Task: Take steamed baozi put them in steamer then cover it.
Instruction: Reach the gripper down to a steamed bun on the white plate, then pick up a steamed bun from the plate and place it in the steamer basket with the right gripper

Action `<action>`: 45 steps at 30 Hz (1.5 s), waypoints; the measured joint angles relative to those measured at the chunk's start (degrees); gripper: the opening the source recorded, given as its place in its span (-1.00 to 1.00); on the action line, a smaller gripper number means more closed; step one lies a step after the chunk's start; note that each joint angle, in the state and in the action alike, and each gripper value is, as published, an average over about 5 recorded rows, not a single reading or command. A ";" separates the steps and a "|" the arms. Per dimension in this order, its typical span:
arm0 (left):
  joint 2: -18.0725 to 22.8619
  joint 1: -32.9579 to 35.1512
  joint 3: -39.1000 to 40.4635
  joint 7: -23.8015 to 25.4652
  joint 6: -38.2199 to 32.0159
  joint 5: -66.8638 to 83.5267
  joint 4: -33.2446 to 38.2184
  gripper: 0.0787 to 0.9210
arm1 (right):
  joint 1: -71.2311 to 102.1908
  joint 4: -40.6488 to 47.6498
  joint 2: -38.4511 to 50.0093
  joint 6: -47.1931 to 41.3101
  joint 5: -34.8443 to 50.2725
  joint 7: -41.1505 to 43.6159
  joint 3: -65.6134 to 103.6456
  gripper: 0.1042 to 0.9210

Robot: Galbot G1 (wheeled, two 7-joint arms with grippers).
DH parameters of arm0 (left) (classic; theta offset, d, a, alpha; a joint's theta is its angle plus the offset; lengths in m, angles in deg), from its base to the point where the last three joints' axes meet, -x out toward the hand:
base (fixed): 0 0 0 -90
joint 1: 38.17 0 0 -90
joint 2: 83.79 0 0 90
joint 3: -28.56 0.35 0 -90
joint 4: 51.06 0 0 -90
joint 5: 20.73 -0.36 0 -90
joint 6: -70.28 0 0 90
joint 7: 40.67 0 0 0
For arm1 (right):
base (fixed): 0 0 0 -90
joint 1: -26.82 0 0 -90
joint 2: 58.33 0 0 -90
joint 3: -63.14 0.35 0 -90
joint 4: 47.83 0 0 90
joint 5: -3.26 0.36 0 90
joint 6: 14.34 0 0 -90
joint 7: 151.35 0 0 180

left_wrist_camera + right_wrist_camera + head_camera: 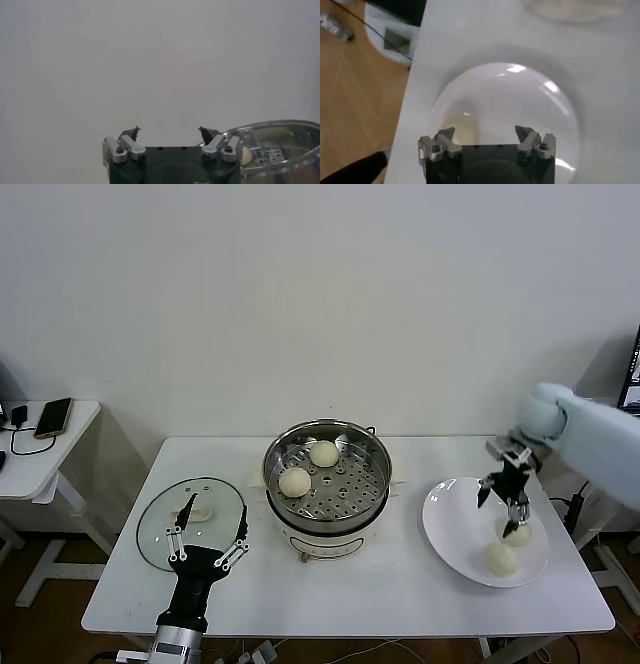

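Two cream-white baozi point(323, 453) point(294, 481) lie on the perforated tray of the shiny steamer point(300, 446) at the table's middle. Two more baozi point(517, 534) point(500, 559) lie on the white plate point(445, 524) at the right. My right gripper point(497, 510) is open and empty, hanging well above the plate beside the farther baozi; the right wrist view shows the plate point(520, 100) under its spread jaws point(485, 134). The glass cover point(160, 524) with its white handle point(198, 510) lies flat at the left. My left gripper point(212, 524) is open over the cover's near edge.
The steamer's rim point(280, 131) shows in the left wrist view. A small side table point(30, 454) with a phone point(52, 417) and cable stands at the far left. The table's right edge faces another desk and some cables.
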 measured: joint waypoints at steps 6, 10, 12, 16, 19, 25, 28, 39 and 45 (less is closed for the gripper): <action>0.10 -0.05 0.09 -0.01 0.03 -0.03 -0.28 0.77 | 3.97 0.79 0.28 0.38 -2.32 -1.49 1.79 0.76; 0.09 -0.06 0.06 -0.08 0.02 -0.02 -0.42 0.77 | 5.92 1.24 0.29 0.51 -3.42 -2.54 2.80 0.76; 0.11 -0.09 0.03 -0.13 0.03 0.02 -0.47 0.77 | 6.84 1.46 0.22 0.54 -4.00 -3.04 3.35 0.76; 0.13 -0.15 -0.25 -0.31 0.01 0.16 -0.82 0.77 | 8.29 1.70 0.05 0.60 -5.04 -3.84 4.24 0.76; 0.10 -0.13 -0.53 -0.44 -0.05 0.22 -1.07 0.77 | 8.98 1.80 -0.02 0.62 -5.63 -4.24 4.68 0.76; 0.17 -0.24 -0.65 -0.56 -0.05 0.37 -1.07 0.77 | 9.76 1.56 0.05 0.60 -6.46 -4.98 5.03 0.69; 0.19 -0.26 -0.64 -0.62 -0.04 0.39 -1.05 0.77 | 9.82 1.20 0.31 0.49 -6.63 -5.26 4.99 0.57; -0.47 -0.95 -0.74 -0.85 0.12 0.84 -1.17 0.77 | 3.39 -1.16 0.29 1.09 -4.72 -5.20 1.79 0.39; -0.79 -1.10 -0.39 -0.87 0.20 0.92 -1.14 0.77 | -5.77 -2.55 -2.07 3.92 -1.04 -4.89 -1.81 0.38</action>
